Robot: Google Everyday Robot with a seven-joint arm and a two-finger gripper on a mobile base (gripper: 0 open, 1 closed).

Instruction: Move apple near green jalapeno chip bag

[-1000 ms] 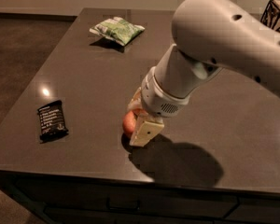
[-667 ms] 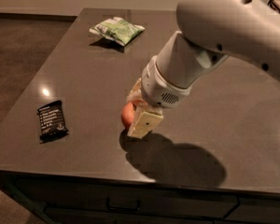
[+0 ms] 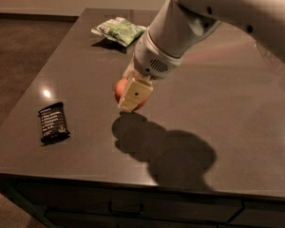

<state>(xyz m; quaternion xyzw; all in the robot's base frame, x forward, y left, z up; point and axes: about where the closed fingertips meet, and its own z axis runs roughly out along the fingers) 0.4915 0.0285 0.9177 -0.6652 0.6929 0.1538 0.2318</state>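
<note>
red apple [image 3: 119, 87] sits pinched between the gripper [image 3: 129, 94] jaws, apparently lifted above mid-table [image 3: 237, 122], well apart from the green jalapeno chip bag [image 3: 118, 30]; carry and release are left.

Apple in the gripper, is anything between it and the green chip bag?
No, nothing visible. The gripper holds the apple, and only bare table lies between it and the green jalapeno chip bag. The black wrapper lies off to the side, out of the path.
</note>
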